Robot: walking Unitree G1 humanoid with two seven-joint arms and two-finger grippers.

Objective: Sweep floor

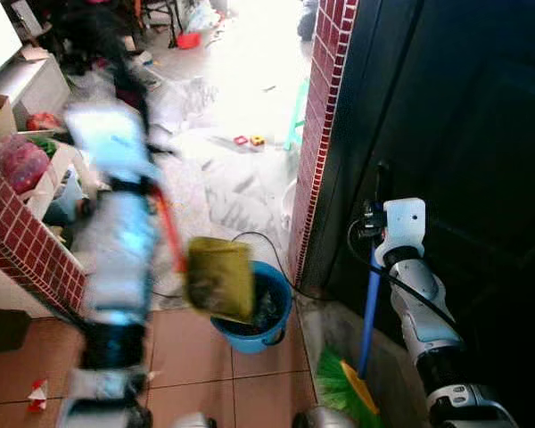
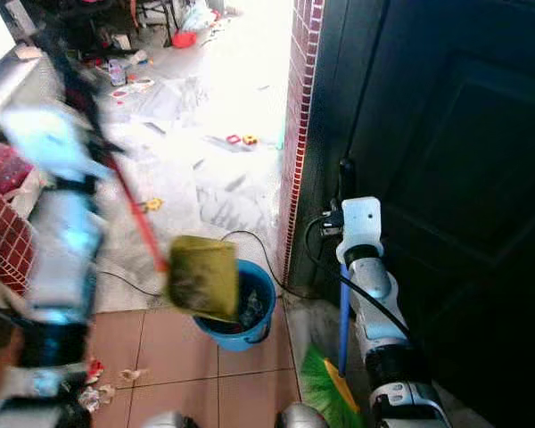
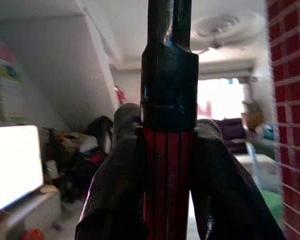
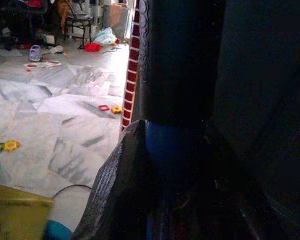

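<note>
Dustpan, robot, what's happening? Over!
Left hand shut on dustpan handle, pan over bucket. Right hand shut on broom. Litter on tiles.

Daylight floods in from the far room, blowing out the marble floor (image 1: 250,80) to white glare — the door (image 1: 464,134) stays deep in shadow. The left arm (image 1: 116,259) is motion-smeared; both wrist views are soft.

One broom (image 1: 367,314), one dustpan (image 1: 219,278), one bucket (image 1: 276,318), perhaps.
</note>
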